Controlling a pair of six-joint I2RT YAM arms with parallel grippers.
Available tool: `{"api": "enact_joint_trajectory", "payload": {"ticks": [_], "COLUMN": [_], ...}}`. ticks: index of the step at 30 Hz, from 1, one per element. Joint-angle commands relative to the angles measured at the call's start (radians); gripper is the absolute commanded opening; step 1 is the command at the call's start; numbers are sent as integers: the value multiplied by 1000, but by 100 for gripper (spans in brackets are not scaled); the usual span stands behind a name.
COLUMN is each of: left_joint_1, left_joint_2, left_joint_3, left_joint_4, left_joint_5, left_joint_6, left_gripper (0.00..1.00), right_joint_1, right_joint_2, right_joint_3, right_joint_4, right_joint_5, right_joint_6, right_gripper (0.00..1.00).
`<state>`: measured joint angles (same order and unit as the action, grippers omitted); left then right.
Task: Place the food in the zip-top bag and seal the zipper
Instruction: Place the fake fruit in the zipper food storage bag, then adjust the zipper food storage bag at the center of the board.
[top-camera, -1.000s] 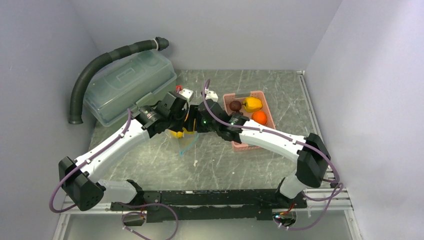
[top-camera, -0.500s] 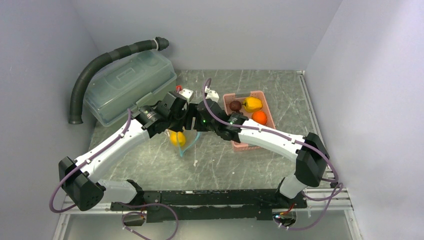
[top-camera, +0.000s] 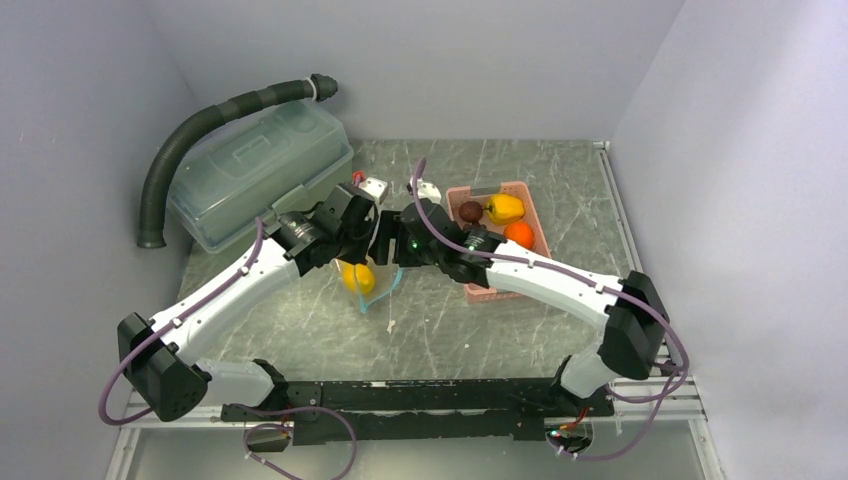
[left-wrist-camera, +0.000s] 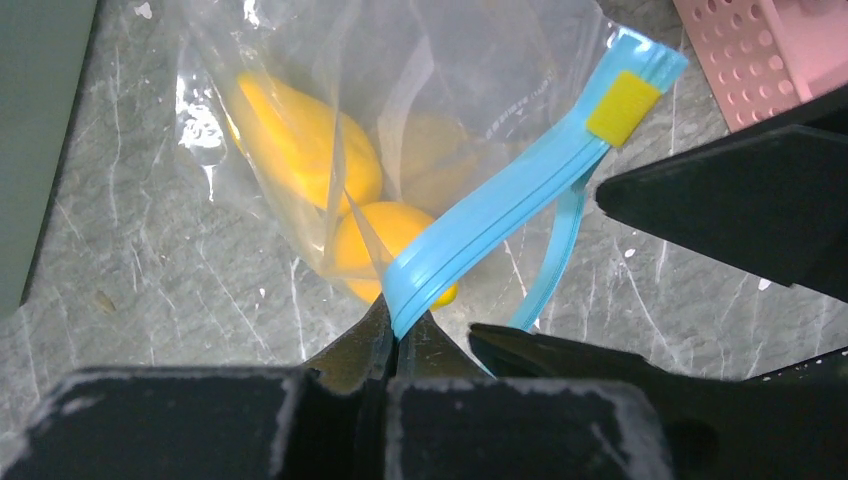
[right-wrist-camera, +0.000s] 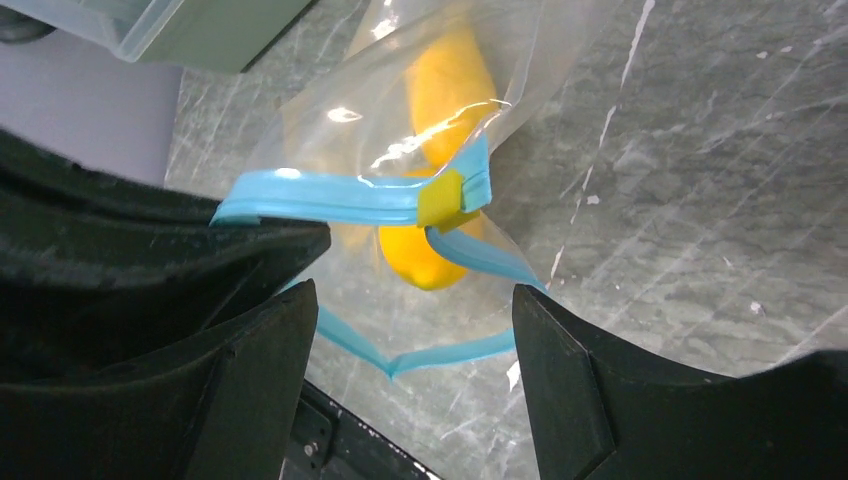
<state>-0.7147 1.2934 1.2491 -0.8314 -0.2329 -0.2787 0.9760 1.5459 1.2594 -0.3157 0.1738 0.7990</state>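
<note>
The clear zip-top bag (top-camera: 368, 285) hangs above the table with two yellow-orange oval fruits (left-wrist-camera: 305, 140) inside, also seen in the right wrist view (right-wrist-camera: 425, 255). My left gripper (left-wrist-camera: 400, 335) is shut on the teal-blue zipper (left-wrist-camera: 500, 220) at one end of the mouth. The zipper carries a small yellow slider tab (left-wrist-camera: 622, 105), seen too in the right wrist view (right-wrist-camera: 440, 200). My right gripper (right-wrist-camera: 410, 360) is open just beside the bag's mouth, holding nothing. A yellow fruit (top-camera: 504, 208), a round orange one (top-camera: 518, 234) and a small brown-red ball (top-camera: 471, 211) lie in the pink basket (top-camera: 478, 292).
A large translucent grey-green lidded box (top-camera: 258, 170) stands at the back left with a dark ribbed hose (top-camera: 200, 125) curving over it. Two small white blocks (top-camera: 374, 186) are fixed on the grippers. The grape bunch is out of view.
The bag with its yellow fruits has come out from under the grippers and now hangs more in view. The right gripper has shifted slightly to the right.
</note>
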Motion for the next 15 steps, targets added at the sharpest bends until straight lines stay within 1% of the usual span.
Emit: {"api": "enact_joint_trajectory", "payload": {"ticks": [1, 8, 15], "left_joint_1": [-3, -2, -3], "left_joint_2": [-2, 4, 6], "left_joint_3": [7, 9, 10], "left_joint_4": [23, 20, 21], "left_joint_5": [-4, -6, -7], "left_joint_6": [-1, -1, -1], "left_gripper": [0, 0, 0], "right_joint_1": [6, 6, 6], "right_joint_2": [-88, -156, -153], "right_joint_3": [-26, -97, -156], "right_joint_4": [-30, -41, -6], "right_joint_5": [-16, 6, 8], "right_joint_6": [-27, -39, -30], "right_gripper": [74, 71, 69]}}
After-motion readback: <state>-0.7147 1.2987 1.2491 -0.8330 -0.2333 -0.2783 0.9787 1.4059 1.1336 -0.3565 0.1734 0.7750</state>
